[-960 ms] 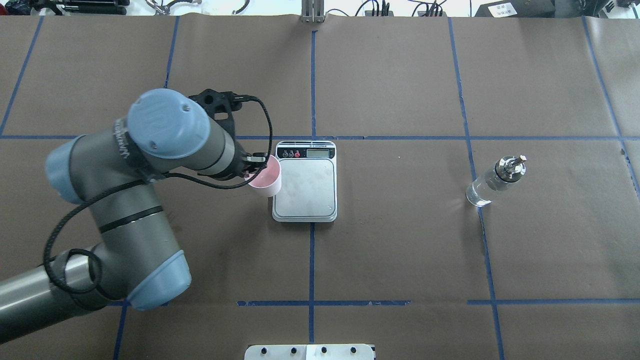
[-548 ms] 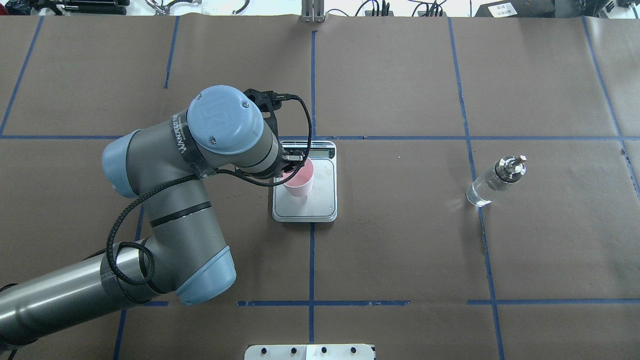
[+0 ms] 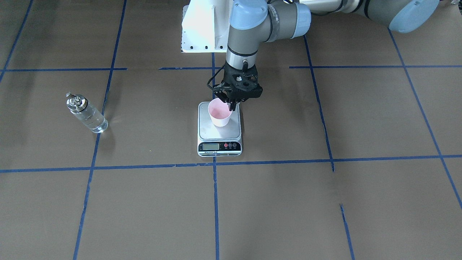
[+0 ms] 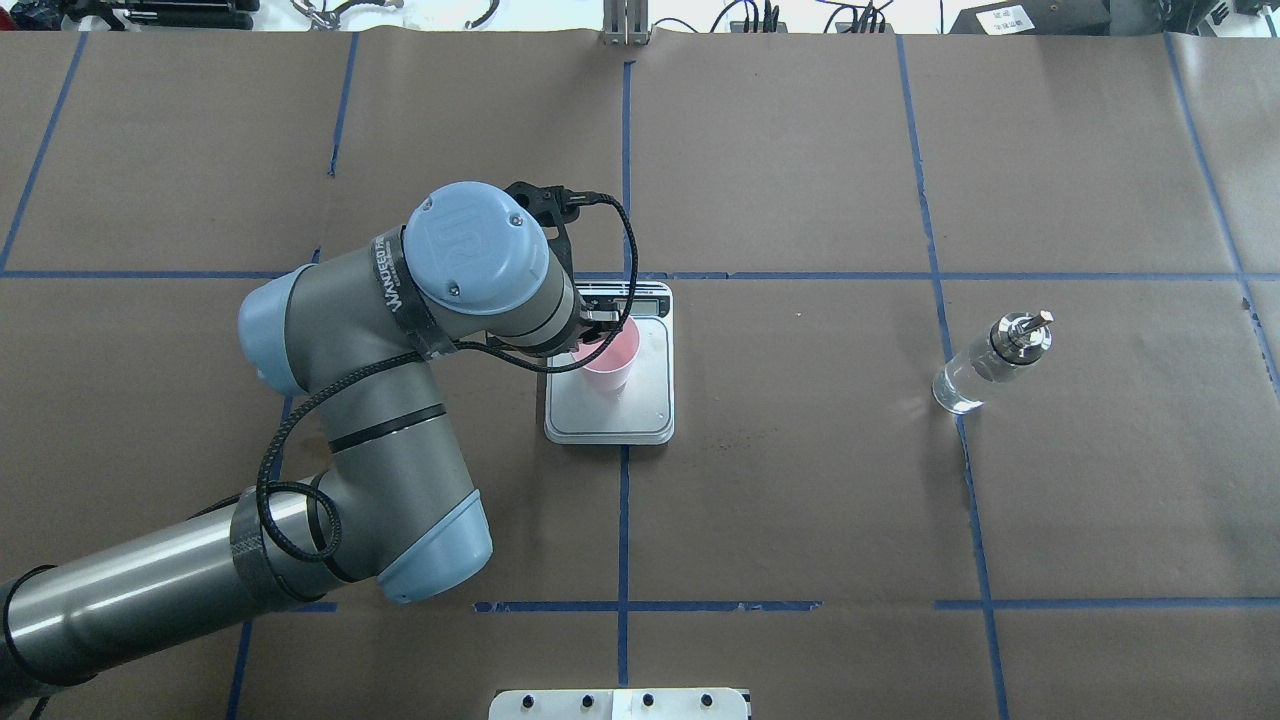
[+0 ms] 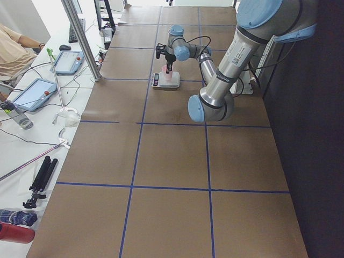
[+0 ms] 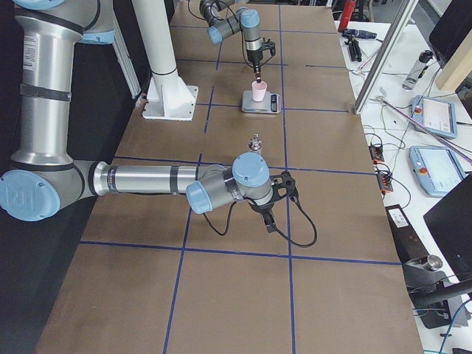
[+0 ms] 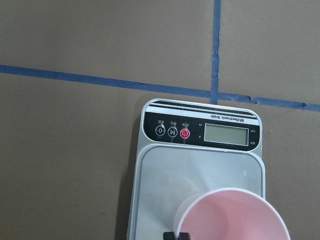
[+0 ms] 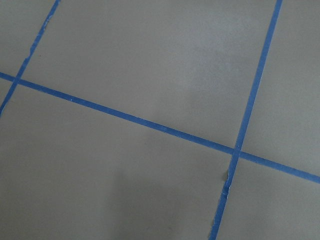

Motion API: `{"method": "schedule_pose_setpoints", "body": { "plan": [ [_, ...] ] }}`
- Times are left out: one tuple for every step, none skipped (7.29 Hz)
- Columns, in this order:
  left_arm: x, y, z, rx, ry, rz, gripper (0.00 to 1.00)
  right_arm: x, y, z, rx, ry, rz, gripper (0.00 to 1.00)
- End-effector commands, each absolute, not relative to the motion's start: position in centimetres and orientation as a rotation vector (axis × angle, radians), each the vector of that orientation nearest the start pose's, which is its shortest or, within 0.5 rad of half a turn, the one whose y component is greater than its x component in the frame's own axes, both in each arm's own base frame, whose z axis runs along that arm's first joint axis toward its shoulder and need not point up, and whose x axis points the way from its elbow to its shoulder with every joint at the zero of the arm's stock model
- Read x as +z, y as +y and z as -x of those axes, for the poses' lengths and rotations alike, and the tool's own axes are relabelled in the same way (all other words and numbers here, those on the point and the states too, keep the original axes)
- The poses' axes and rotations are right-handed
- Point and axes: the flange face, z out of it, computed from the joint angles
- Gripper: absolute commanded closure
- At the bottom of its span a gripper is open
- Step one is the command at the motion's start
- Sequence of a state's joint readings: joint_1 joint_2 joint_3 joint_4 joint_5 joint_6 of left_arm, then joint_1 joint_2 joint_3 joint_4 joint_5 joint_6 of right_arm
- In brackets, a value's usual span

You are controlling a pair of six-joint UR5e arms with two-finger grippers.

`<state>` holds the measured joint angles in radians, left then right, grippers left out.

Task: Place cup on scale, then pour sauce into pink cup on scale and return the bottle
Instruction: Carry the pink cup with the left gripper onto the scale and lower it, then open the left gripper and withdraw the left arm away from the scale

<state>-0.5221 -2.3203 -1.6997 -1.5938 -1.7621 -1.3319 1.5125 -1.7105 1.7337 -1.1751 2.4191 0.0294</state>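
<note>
Exterior front-facing: left tool (image 3: 231, 105) pinching cup (image 3: 219, 115) rim (over scale (image 3: 216, 134)).

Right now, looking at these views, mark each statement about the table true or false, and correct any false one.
1. The small pale pink paper cup is over the silver steel platform of the flat digital scale. True.
2. The metal-spouted clear glass bottle lies on its side. False: it stands upright on the table.
3. The left tool pinches the cup's rim. True.
4. The bottle touches the scale. False: they stand well apart.
</note>
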Motion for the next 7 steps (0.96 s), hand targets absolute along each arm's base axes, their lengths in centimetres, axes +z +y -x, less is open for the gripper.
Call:
{"method": "schedule_pose_setpoints", "body": {
  "plan": [
    [15.6,-43.8,-53.3,-0.175,0.904,-0.173,0.44,59.2,-45.4,-3.2,-0.204,-0.853,-0.359,0.0],
    [15.8,-43.8,-53.3,-0.173,0.901,-0.173,0.34,59.2,-45.4,-3.2,-0.204,-0.853,-0.359,0.0],
    [15.6,-43.7,-52.9,-0.143,0.902,-0.189,0.0,59.2,-45.4,-3.2,-0.204,-0.853,-0.359,0.0],
    [15.5,-43.8,-52.5,-0.11,0.899,-0.208,0.0,59.1,-45.4,-3.2,-0.206,-0.852,-0.363,0.0],
    [15.6,-44.7,-50.1,-0.084,0.894,-0.244,0.0,58.2,-45.5,-3.2,-0.21,-0.856,-0.376,0.0],
    [16.8,-44.7,-45.4,-0.011,0.88,-0.317,0.0,57.7,-45.5,-3.1,-0.184,-0.864,-0.371,0.0],
    [18.9,-45.3,-39.5,0.081,0.855,-0.36,0.0,55.1,-45.6,-2.2,-0.13,-0.887,-0.37,0.0]
  ]
}}
